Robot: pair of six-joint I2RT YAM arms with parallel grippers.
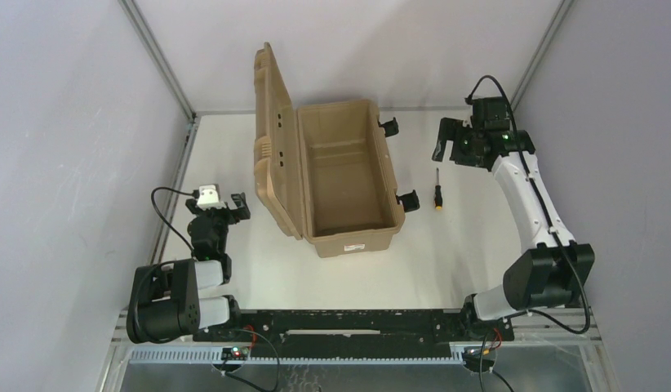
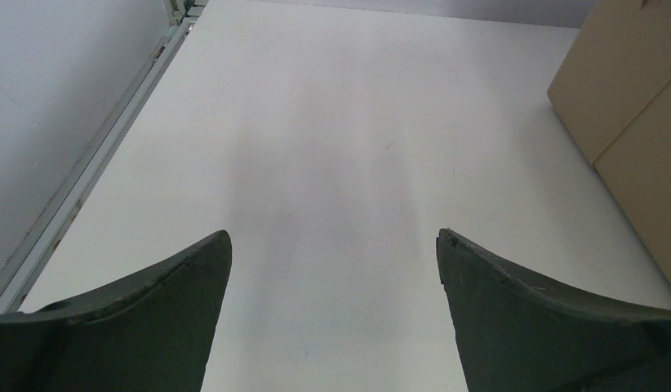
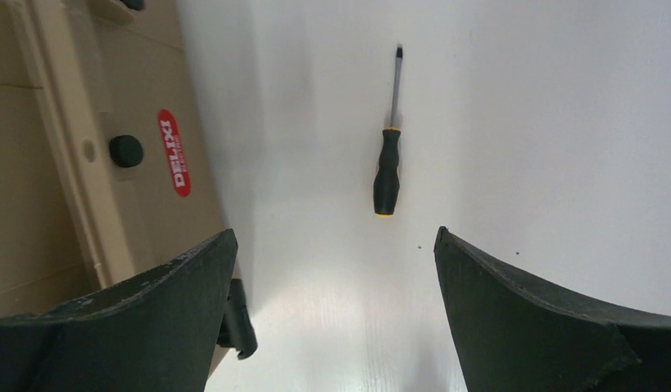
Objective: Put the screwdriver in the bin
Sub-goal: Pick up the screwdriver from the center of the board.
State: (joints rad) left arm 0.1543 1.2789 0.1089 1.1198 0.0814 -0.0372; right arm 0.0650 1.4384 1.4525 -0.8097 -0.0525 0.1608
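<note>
Pale grey walls (image 1: 71, 122) closed in a matte white table (image 1: 446, 269). At the lower left of the top view the left gripper (image 1: 233, 206) hung over bare tabletop, its dark curved fingers (image 2: 153, 302) spread wide with nothing between them, well apart from the task's thing. Toward the middle stood the large tan hard-plastic rectangular bin (image 1: 332, 243), its ribbed hinged lid (image 1: 275, 147) thrown open and upright on the left, its cavity bare and two black latches (image 1: 408, 200) hanging off its right wall. The right wrist view showed a red oval label (image 3: 174, 153) on that wall. Just right of the bin, on the table and not touching it, lay the slim screwdriver with a black moulded handle, orange-yellow butt and thin metal shaft (image 1: 437, 194). Its long axis ran up and down the frame, parallel to the bin's right wall. At the upper right the right gripper (image 1: 449, 140) was plainly the nearer tool, its jaws fully apart and holding nothing. From its own camera the screwdriver (image 3: 387, 171) lay ahead, slightly right of the gap's middle, butt nearest and shaft pointing away. A grasp would likely mean descending with the fingers straddling the handle.
</note>
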